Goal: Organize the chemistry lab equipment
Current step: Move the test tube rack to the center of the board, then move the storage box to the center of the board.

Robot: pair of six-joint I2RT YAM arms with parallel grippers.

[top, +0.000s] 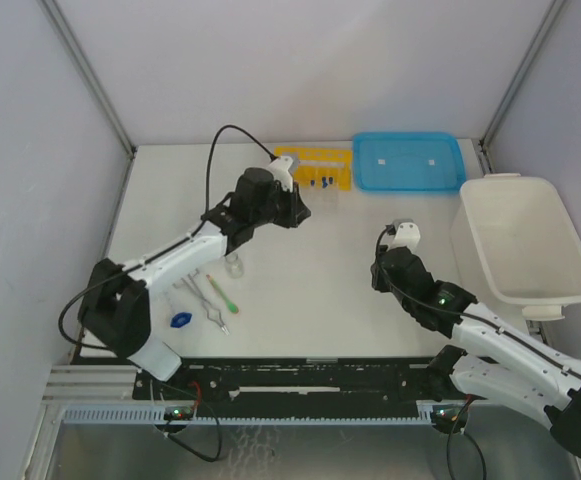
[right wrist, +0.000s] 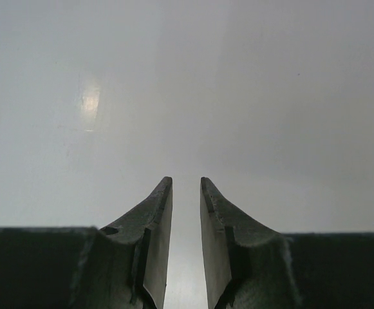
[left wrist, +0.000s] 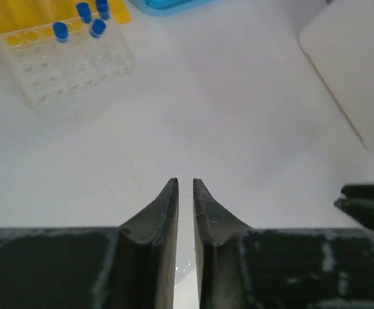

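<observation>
Both arms are white shells with chunky black joints. The left arm (top: 170, 262) has a black cable looping up off its wrist, and the right arm (top: 490, 340) shows a tiny green light. Fingers (left wrist: 161, 219) are dark, tapered wedges, kinda scuffed and dusty-looking.

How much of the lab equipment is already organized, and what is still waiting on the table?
Done, it seems: a few blue-capped tubes stand in the rack at the back. In hand: nothing; the left gripper hangs with a narrow empty gap, and the right gripper is empty too. Left: the tongs, the green-tipped stick, a small glass vessel and a blue item lie by the left arm.
</observation>
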